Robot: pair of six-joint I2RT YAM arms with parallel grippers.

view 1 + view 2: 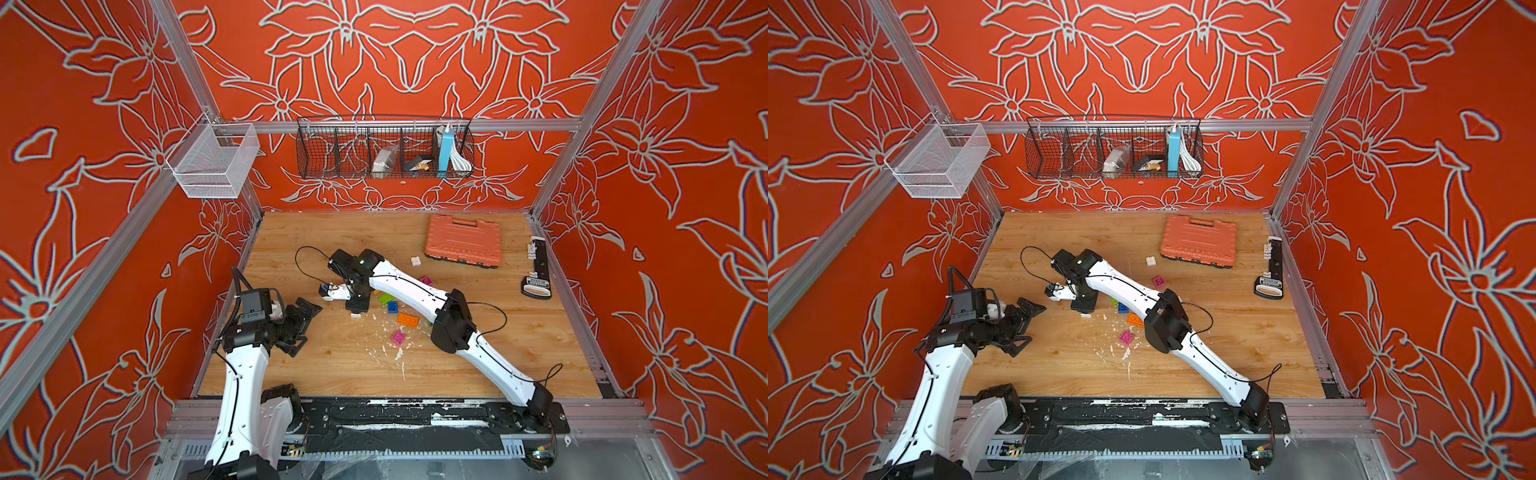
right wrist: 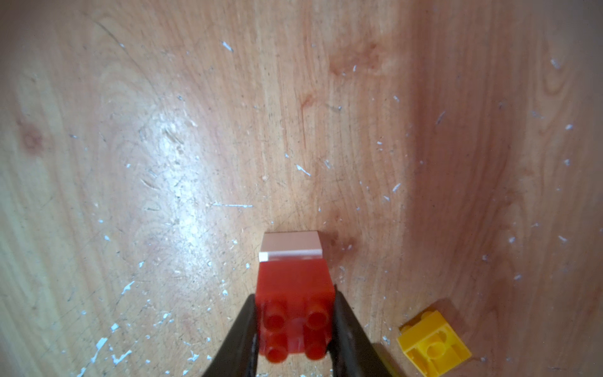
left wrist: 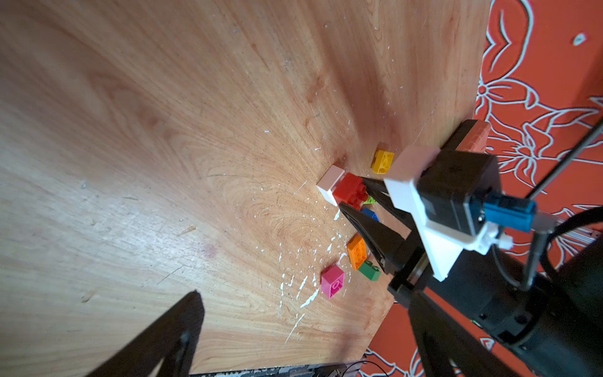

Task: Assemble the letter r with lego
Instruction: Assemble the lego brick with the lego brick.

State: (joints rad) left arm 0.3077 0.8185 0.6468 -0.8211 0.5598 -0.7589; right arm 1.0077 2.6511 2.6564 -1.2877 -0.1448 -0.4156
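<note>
While the left gripper (image 1: 305,328) gapes at its eight o'clock, the right gripper (image 2: 295,298) clamps a red brick (image 2: 295,326), seemingly joined to a white brick (image 2: 290,243).

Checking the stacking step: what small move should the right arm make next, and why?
Probably a short downward press: the right gripper is shut on the red brick, which sits against the white brick on the table; full seating is unclear.

Wooden table (image 1: 498,353) with loose lego bricks (image 1: 408,320), orange case (image 1: 463,240).
</note>
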